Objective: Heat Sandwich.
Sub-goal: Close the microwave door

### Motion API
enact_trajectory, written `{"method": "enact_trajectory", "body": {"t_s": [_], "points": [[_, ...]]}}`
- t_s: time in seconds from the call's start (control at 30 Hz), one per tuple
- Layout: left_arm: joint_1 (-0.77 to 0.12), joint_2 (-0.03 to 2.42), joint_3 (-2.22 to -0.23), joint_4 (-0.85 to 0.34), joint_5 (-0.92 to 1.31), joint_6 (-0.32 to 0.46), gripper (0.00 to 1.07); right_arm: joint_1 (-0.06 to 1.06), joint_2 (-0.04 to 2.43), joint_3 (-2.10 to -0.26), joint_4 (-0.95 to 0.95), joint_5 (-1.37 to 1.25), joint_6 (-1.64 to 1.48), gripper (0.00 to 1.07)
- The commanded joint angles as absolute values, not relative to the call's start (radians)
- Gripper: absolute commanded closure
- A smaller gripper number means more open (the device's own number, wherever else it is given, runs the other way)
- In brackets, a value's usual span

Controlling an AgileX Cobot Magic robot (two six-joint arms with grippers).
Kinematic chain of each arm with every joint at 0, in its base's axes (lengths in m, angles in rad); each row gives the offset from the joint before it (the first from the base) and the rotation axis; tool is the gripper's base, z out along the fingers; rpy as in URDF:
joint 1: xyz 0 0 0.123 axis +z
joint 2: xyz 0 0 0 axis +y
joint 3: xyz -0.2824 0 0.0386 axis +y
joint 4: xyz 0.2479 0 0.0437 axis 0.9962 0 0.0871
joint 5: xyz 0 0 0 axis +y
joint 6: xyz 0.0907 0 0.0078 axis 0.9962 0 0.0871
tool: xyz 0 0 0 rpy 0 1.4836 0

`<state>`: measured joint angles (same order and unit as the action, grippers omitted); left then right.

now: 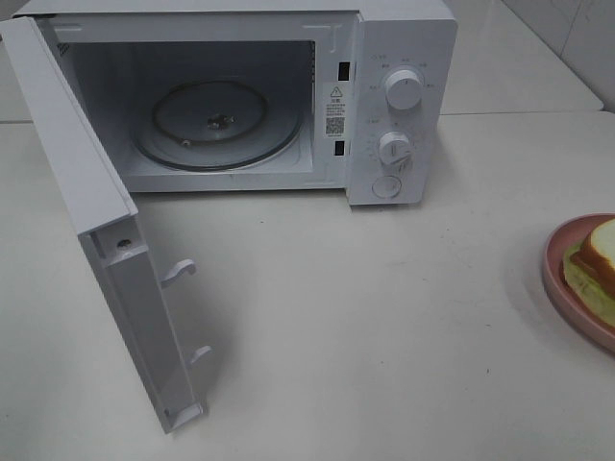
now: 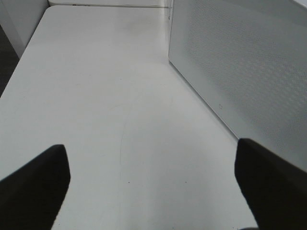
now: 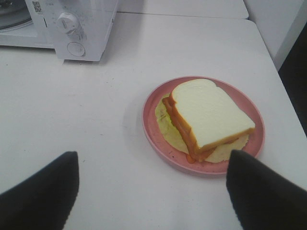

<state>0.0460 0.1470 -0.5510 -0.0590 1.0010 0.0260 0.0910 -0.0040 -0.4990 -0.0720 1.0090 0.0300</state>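
The sandwich [image 3: 208, 117], thick white bread with tan crusts and yellow-green filling, lies on a round pink plate [image 3: 156, 134] just ahead of the right claw [image 3: 153, 191], whose jaws stand wide apart, holding nothing. Farther ahead, the white microwave [image 1: 399, 106] stands open, its glass turntable [image 1: 216, 120] bare. The left claw [image 2: 153, 182] gapes beside the perforated door [image 2: 244, 67].
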Motion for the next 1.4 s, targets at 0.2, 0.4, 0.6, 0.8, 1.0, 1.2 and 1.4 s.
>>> {"method": "enact_trajectory", "body": {"t_s": [0.2, 0.4, 0.6, 0.8, 1.0, 1.2, 1.4], "points": [[0.049, 0.267, -0.557, -0.058, 0.794, 0.028, 0.64, 0.085, -0.031, -0.499, -0.072, 0.994, 0.037, 0.31], [0.049, 0.383, -0.556, -0.058, 0.683, 0.028, 1.00, 0.085, -0.031, -0.499, -0.072, 0.994, 0.037, 0.31], [0.049, 0.502, -0.535, -0.087, 0.540, 0.028, 1.07, 0.085, -0.031, -0.499, -0.072, 0.994, 0.037, 0.31], [0.049, 0.587, -0.390, -0.106, 0.178, 0.028, 1.07, 0.085, -0.031, -0.499, -0.072, 0.994, 0.037, 0.31], [0.049, 0.647, -0.277, -0.105, -0.067, 0.028, 1.07, 0.085, -0.031, -0.499, -0.072, 0.994, 0.037, 0.31], [0.049, 0.746, -0.204, -0.074, -0.322, 0.025, 1.07, 0.085, -0.031, -0.499, -0.072, 0.994, 0.037, 0.31], [0.046, 0.895, -0.195, 0.018, -0.524, -0.020, 1.07, 0.085, -0.031, -0.499, -0.072, 0.994, 0.037, 0.31]]}}
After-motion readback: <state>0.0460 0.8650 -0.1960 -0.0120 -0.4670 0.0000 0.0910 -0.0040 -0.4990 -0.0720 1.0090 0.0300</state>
